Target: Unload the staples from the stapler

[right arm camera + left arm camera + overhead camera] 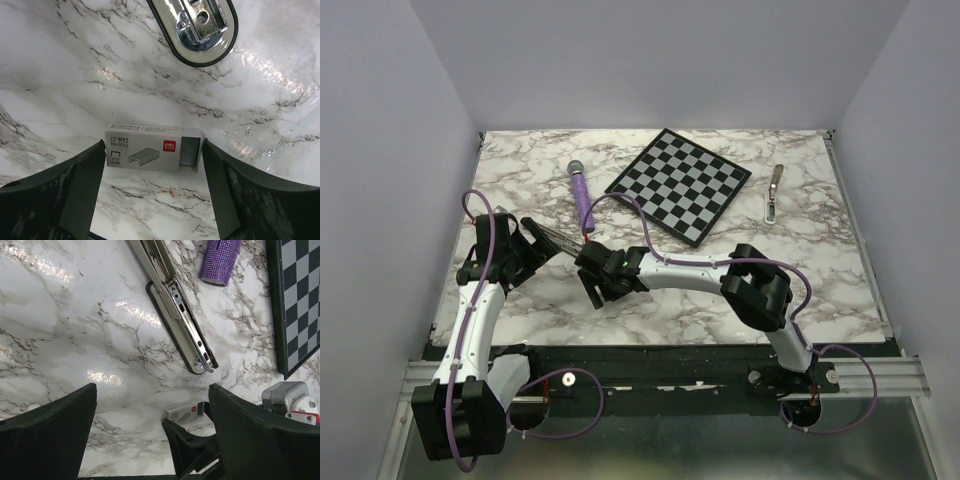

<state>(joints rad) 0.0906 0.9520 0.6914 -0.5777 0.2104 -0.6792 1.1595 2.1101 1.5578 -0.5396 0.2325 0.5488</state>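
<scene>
Marble tabletop — stapler (180, 325) lying open just beyond both grippers, long axis slanting across their fronts. Left gripper (152, 392) spread wide, empty. Right gripper (153, 144) nearer the rounded end, jaws bracketing staple box (185, 410) — pinched or not, unclear.

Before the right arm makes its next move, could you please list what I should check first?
1. The staple box lies between the fingers of the right gripper: ok.
2. Firm grip on the box: cannot tell.
3. The box's inner tray fully shut: not ok, it pokes out one end.
4. The stapler lies opened on the table, touched by neither gripper: ok.
5. The left gripper open and empty: ok.
</scene>
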